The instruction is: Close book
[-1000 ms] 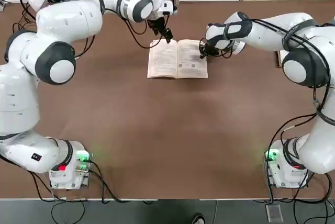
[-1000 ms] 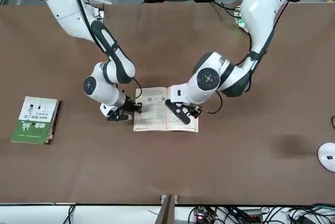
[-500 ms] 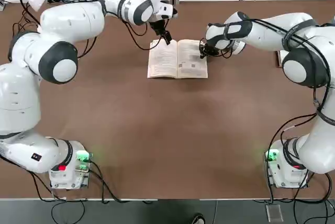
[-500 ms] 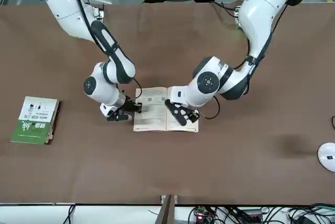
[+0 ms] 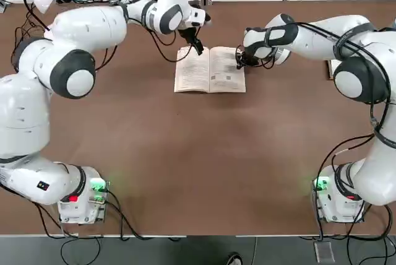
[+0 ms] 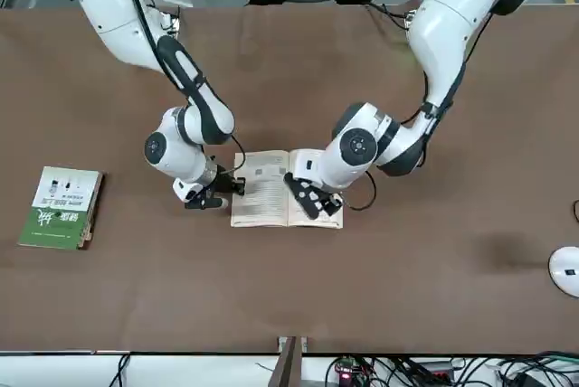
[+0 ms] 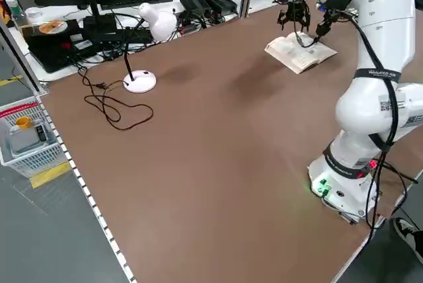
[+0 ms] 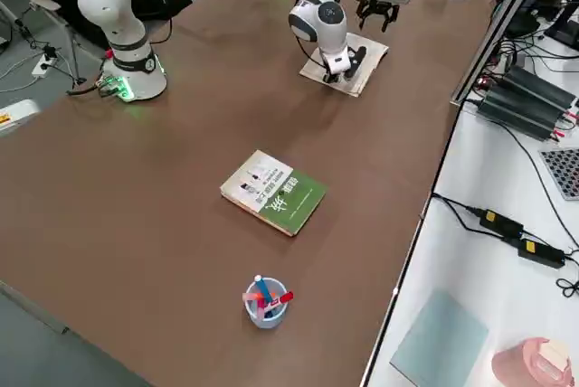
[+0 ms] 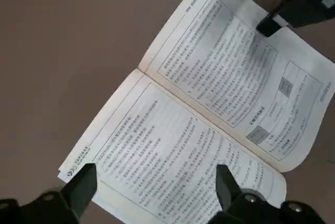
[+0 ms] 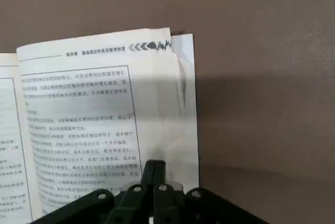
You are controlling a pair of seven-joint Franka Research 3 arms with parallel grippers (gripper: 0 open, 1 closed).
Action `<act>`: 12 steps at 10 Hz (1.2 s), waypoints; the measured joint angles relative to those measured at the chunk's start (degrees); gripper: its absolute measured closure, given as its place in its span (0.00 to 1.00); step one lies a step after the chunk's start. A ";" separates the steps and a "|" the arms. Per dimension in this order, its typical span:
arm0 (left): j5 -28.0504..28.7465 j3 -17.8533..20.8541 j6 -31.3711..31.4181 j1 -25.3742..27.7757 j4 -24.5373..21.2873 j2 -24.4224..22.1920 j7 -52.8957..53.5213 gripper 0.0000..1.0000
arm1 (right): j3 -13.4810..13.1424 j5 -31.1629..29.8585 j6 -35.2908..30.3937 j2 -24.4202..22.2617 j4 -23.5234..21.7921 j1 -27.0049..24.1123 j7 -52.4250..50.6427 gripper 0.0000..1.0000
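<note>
Left jaws shifted, open, right jaws shut, over Chinese-printed book [image 5: 226, 78].

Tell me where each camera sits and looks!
Top: overhead, looking down; both arms.
Front: across the table, facing the robot; both arms.
Left side: raised, looking diagonally down; arm parts.
Right side: the same, opposite side; both arms.
Left wrist: on that arm, over the open book; its two fingers.
Right wrist: likewise; its fingers.
Top and front share the book.

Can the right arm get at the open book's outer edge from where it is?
Probably yes: the right gripper is shut right at that edge of the open book, and the left gripper hovers over the other half.
</note>
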 joint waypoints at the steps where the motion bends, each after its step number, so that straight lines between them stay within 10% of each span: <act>1: 0.00 -0.18 0.22 -0.03 0.00 0.43 0.01 0.00 | 0.00 0.00 0.00 0.00 0.00 0.00 0.00 0.99; 12: -6.92 -0.32 0.94 0.33 0.25 3.60 10.17 0.00 | 0.00 0.00 0.01 0.00 0.00 0.00 -0.04 0.99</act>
